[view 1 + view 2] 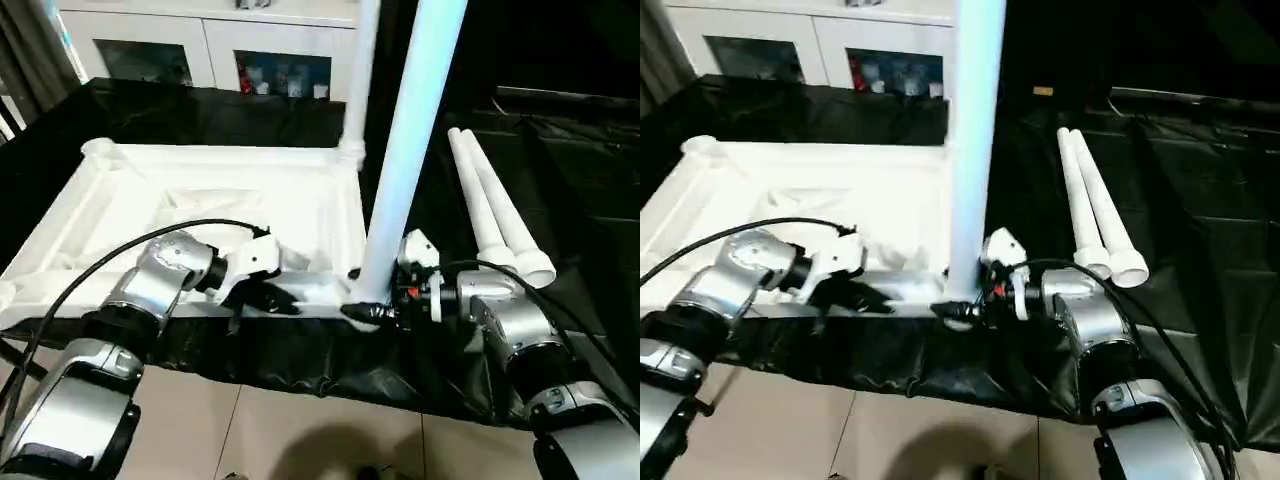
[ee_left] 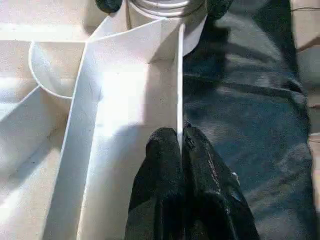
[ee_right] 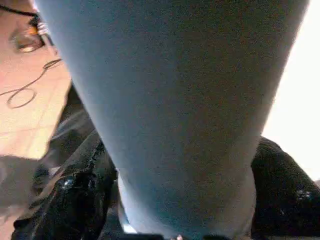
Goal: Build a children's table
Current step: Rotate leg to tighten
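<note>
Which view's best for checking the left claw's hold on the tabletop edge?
Left wrist view: the left claw sits shut on the thin outer wall of the tabletop, seen close along its fingers. The eye views show that claw at the near rim from above, the contact too small to judge. The right wrist view shows the leg.

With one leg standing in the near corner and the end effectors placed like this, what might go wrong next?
1. The tall near leg stands with the right end effector around its base; if released before it is fully seated, it may topple.
2. The left end effector pinches a thin tabletop rim; twisting the leg may slip it.
3. The loose legs could roll if the cloth is pulled.
</note>
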Controlling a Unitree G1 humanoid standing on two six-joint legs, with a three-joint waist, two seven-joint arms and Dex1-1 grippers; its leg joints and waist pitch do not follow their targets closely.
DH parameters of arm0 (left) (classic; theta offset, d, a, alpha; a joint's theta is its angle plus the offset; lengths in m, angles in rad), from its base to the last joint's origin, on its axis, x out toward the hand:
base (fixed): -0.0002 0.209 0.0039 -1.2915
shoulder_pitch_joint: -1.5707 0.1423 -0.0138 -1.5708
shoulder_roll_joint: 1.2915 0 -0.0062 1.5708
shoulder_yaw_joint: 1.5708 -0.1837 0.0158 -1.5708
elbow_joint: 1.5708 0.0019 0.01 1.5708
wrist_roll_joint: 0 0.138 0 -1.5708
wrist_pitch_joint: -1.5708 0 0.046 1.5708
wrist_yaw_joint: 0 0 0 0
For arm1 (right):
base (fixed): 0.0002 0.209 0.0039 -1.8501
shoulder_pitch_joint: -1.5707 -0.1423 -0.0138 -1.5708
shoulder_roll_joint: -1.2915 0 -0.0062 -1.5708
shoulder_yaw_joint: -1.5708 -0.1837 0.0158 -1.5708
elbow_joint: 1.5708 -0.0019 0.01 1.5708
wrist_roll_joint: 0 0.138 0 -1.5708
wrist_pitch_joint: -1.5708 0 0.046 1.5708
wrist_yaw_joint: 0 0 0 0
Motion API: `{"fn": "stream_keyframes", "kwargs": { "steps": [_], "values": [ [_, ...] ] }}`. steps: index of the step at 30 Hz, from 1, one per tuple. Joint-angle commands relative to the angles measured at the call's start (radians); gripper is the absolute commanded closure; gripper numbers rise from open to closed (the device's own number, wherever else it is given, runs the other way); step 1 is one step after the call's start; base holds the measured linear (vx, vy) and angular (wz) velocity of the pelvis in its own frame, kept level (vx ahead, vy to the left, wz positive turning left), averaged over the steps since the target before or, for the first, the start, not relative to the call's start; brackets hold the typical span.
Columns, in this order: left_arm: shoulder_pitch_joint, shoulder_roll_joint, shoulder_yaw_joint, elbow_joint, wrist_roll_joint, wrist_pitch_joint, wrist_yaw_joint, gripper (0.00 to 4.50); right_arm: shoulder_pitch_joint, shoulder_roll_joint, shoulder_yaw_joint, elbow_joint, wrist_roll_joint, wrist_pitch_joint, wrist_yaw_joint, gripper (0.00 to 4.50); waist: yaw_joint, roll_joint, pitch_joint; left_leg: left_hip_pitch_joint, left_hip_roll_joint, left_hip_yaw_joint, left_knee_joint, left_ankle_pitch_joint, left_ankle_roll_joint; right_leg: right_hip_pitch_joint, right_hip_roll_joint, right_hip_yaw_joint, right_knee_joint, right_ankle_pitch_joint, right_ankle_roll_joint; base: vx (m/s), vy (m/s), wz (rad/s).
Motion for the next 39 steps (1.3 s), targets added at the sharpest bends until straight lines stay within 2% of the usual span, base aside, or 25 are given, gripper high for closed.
{"fn": "stream_keyframes", "kwargs": {
  "steps": [1,3,4,10,12,14,15,16,17,20,21,22,23,24,25,28,29,32,34,36,39],
  "values": [
    [0.005,-0.014,-0.028,-0.033,-0.016,0.002,-0.042,4.5,0.009,0.008,0.034,-0.023,-0.012,0.017,0.029,1.32,0.005,-0.006,-0.079,-0.015,0.023,0.003,-0.064,-0.105,0.083,0.073,-0.057,0.06,-0.066,-0.295,-0.188,0.0,0.0,0.0],
    [0.007,-0.009,-0.032,-0.039,-0.019,0.008,-0.061,4.5,0.014,0.003,0.042,-0.034,-0.012,0.021,0.04,1.43,0.005,-0.005,-0.079,-0.016,0.024,0.002,-0.064,-0.098,0.082,0.073,-0.057,0.06,-0.064,-0.28,-0.193,0.0,0.0,0.0],
    [0.007,-0.009,-0.032,-0.039,-0.019,0.007,-0.061,4.5,0.015,0.002,0.044,-0.036,-0.012,0.021,0.042,1.63,0.005,-0.005,-0.08,-0.016,0.024,0.002,-0.064,-0.097,0.081,0.074,-0.057,0.06,-0.063,-0.279,-0.192,0.0,0.0,0.0],
    [-0.003,-0.021,-0.024,-0.023,-0.006,0.013,-0.026,4.5,0.033,0.021,0.039,-0.052,-0.004,0.035,0.007,1.73,0.004,-0.004,-0.082,-0.016,0.023,0.002,-0.063,-0.082,0.086,0.075,-0.056,0.06,-0.059,-0.238,-0.205,0.0,0.0,0.0],
    [-0.012,-0.036,-0.018,-0.008,0.006,0.02,0.026,4.5,0.042,0.042,0.022,-0.052,-0.001,0.036,-0.05,1.74,0.005,-0.003,-0.08,-0.015,0.023,0.003,-0.063,-0.092,0.08,0.074,-0.057,0.06,-0.063,-0.259,-0.2,0.0,0.0,0.0],
    [-0.026,-0.062,-0.014,0.012,0.03,0.042,0.117,4.5,0.052,0.081,-0.011,-0.043,0.002,0.032,-0.149,1.74,0.003,-0.005,-0.077,-0.012,0.021,0.004,-0.064,-0.114,0.068,0.071,-0.056,0.059,-0.07,-0.307,-0.184,0.0,0.0,0.0],
    [-0.026,-0.064,-0.013,0.013,0.031,0.043,0.122,4.5,0.052,0.083,-0.013,-0.042,0.001,0.032,-0.157,1.74,0.002,-0.007,-0.074,-0.005,0.019,0.003,-0.066,-0.138,0.058,0.066,-0.057,0.058,-0.08,-0.366,-0.165,0.0,0.0,0.0],
    [-0.038,-0.098,-0.005,0.024,0.039,0.068,0.196,4.5,0.05,0.124,-0.035,-0.009,-0.023,0.015,-0.299,1.74,-0.003,-0.01,-0.073,-0.008,0.018,0.001,-0.068,-0.148,0.046,0.066,-0.057,0.057,-0.084,-0.409,-0.15,0.0,0.0,0.0],
    [-0.042,-0.111,-0.002,0.025,0.039,0.078,0.217,4.5,0.048,0.138,-0.042,0.004,-0.037,0.001,-0.356,1.75,-0.005,-0.01,-0.071,-0.005,0.015,0.0,-0.069,-0.162,0.03,0.063,-0.059,0.055,-0.091,-0.46,-0.127,0.0,0.0,0.0],
    [-0.052,-0.177,-0.009,0.019,0.055,0.124,0.303,4.5,0.026,0.224,-0.087,0.068,-0.041,0.005,-0.567,1.75,-0.012,-0.01,-0.069,-0.002,0.01,-0.003,-0.069,-0.183,0.016,0.059,-0.058,0.048,-0.105,-0.55,-0.087,0.0,0.0,0.0],
    [-0.055,-0.201,-0.01,0.013,0.058,0.144,0.33,4.5,0.016,0.254,-0.1,0.087,-0.038,0.013,-0.629,1.75,-0.014,-0.01,-0.069,-0.005,0.006,-0.005,-0.068,-0.195,0.021,0.063,-0.057,0.044,-0.111,-0.573,-0.072,0.0,0.0,0.0],
    [-0.056,-0.214,-0.009,0.009,0.059,0.156,0.345,4.5,0.01,0.271,-0.107,0.096,-0.036,0.017,-0.662,1.75,-0.017,-0.011,-0.069,-0.004,0.008,-0.004,-0.069,-0.201,0.022,0.06,-0.056,0.044,-0.112,-0.575,-0.068,0.0,0.0,0.0],
    [-0.059,-0.237,-0.008,0.006,0.061,0.175,0.377,4.5,-0.005,0.297,-0.113,0.118,-0.045,0.025,-0.737,1.75,-0.02,-0.009,-0.069,0.003,0.007,-0.005,-0.067,-0.219,0.025,0.054,-0.056,0.041,-0.117,-0.582,-0.072,0.0,0.0,0.0],
    [-0.064,-0.261,-0.005,0.008,0.059,0.193,0.404,4.5,-0.022,0.322,-0.113,0.143,-0.06,0.022,-0.806,1.75,-0.022,-0.002,-0.068,0.002,0.007,-0.007,-0.069,-0.226,0.023,0.055,-0.056,0.038,-0.116,-0.58,-0.074,0.0,0.0,0.0],
    [-0.065,-0.266,-0.004,0.01,0.059,0.195,0.41,4.5,-0.026,0.327,-0.113,0.148,-0.062,0.021,-0.818,1.75,-0.027,-0.005,-0.069,0.0,0.008,-0.008,-0.07,-0.237,0.023,0.057,-0.055,0.035,-0.119,-0.575,-0.071,0.0,0.0,0.0],
    [-0.079,-0.301,-0.002,0.035,0.067,0.193,0.461,4.5,-0.056,0.378,-0.116,0.175,-0.069,-0.009,-0.876,1.75,-0.04,-0.002,-0.068,0.004,0.006,-0.011,-0.07,-0.288,0.036,0.054,-0.054,0.027,-0.129,-0.59,-0.065,0.0,0.0,0.0],
    [-0.081,-0.299,-0.004,0.04,0.073,0.184,0.458,4.5,-0.058,0.381,-0.113,0.173,-0.076,-0.023,-0.871,1.2,-0.041,0.001,-0.068,0.004,0.006,-0.012,-0.07,-0.301,0.041,0.055,-0.056,0.027,-0.13,-0.594,-0.06,0.0,0.0,0.0],
    [-0.076,-0.285,-0.002,0.038,0.079,0.161,0.445,4.5,-0.063,0.374,-0.124,0.178,-0.076,-0.049,-0.844,1.06,-0.042,0.0,-0.071,-0.001,0.009,-0.012,-0.073,-0.294,0.049,0.059,-0.057,0.03,-0.127,-0.565,-0.067,0.0,0.0,0.0],
    [-0.073,-0.279,-0.002,0.035,0.08,0.148,0.44,4.5,-0.064,0.369,-0.127,0.179,-0.072,-0.053,-0.834,1.0,-0.04,0.0,-0.073,-0.004,0.012,-0.012,-0.076,-0.276,0.054,0.061,-0.058,0.036,-0.119,-0.516,-0.09,0.0,0.0,0.0],
    [-0.062,-0.256,-0.006,0.022,0.078,0.121,0.412,4.5,-0.063,0.337,-0.118,0.179,-0.083,-0.067,-0.811,0.68,-0.038,0.001,-0.074,-0.006,0.013,-0.012,-0.077,-0.267,0.056,0.063,-0.059,0.04,-0.114,-0.486,-0.106,0.0,0.0,0.0],
    [-0.041,-0.217,-0.013,0.001,0.063,0.086,0.341,4.5,-0.052,0.278,-0.106,0.165,-0.08,-0.081,-0.712,0.68,-0.036,0.0,-0.077,-0.009,0.014,-0.008,-0.075,-0.243,0.069,0.068,-0.059,0.046,-0.103,-0.419,-0.139,0.0,0.0,0.0]
  ]
}}
